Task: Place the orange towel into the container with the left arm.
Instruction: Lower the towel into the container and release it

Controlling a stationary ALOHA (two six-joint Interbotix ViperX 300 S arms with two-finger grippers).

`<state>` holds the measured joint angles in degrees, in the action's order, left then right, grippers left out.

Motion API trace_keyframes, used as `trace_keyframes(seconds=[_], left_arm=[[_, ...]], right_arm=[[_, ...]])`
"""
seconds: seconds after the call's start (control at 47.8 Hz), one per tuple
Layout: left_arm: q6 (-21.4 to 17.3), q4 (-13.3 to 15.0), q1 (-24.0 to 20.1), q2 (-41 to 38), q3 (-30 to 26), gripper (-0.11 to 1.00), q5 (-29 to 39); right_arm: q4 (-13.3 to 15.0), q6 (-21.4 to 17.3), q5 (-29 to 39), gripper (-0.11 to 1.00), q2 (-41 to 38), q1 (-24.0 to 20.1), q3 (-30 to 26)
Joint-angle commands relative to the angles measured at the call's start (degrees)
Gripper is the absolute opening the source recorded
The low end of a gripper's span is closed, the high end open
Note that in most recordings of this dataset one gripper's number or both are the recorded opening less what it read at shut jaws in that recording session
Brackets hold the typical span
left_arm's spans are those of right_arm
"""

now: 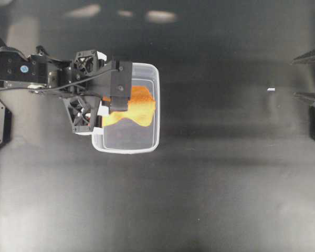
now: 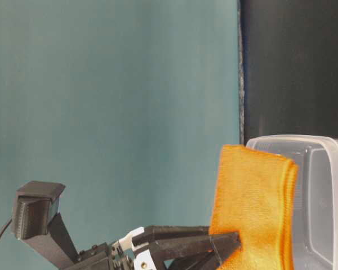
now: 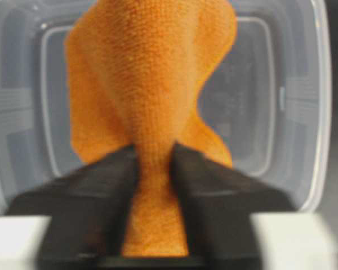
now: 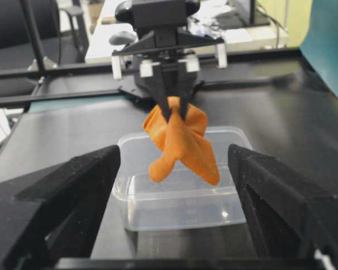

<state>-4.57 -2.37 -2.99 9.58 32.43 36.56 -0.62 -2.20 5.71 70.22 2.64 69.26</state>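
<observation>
Left gripper [image 4: 173, 107] pinching the orange towel [image 4: 183, 140] above the container [image 4: 183, 194].

Seen from the right wrist camera, the right gripper [image 4: 174, 208] is standing nearest with its two black fingers [image 4: 62, 197] spread wide apart and holding nothing. Beyond them the clear container is sitting on the black table [image 4: 56, 140]. Above the tub the towel is hanging bunched and folded, its lower corners dangling over the opening but not yet resting on the floor of the tub. Farthest back, the left arm [image 1: 37, 71] is reaching in over the tub's far rim, its narrow jaws gripping the towel's top fold between them. In the overhead view the towel [image 1: 136, 105] is lying within the container's [image 1: 147, 68] outline, stretching across its middle to near its right wall.
</observation>
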Motion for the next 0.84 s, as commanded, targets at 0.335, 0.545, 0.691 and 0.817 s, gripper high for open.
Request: trace_keyframes(seconds=[0.335, 0.545, 0.691, 0.817], left_arm=[[0.8, -0.3, 0.8, 10.9, -2.1, 0.81, -11.2], [1.7, -0.2, 1.9, 21.9, 2.0, 0.84, -16.1], [1.6, -0.2, 3.6, 29.3, 7.3, 0.83, -18.8], [1.8, -0.2, 4.9, 34.6, 10.8, 0.83, -19.0]], right_arm=[[-0.2, -0.1, -0.5, 0.75, -0.6, 0.1, -0.4], [-0.2, 0.0, -0.3, 0.75, -0.7, 0.1, -0.4], [-0.2, -0.1, -0.5, 0.75, -0.7, 0.1, 0.0], [-0.2, -0.1, -0.5, 0.75, -0.9, 0.1, 0.3]])
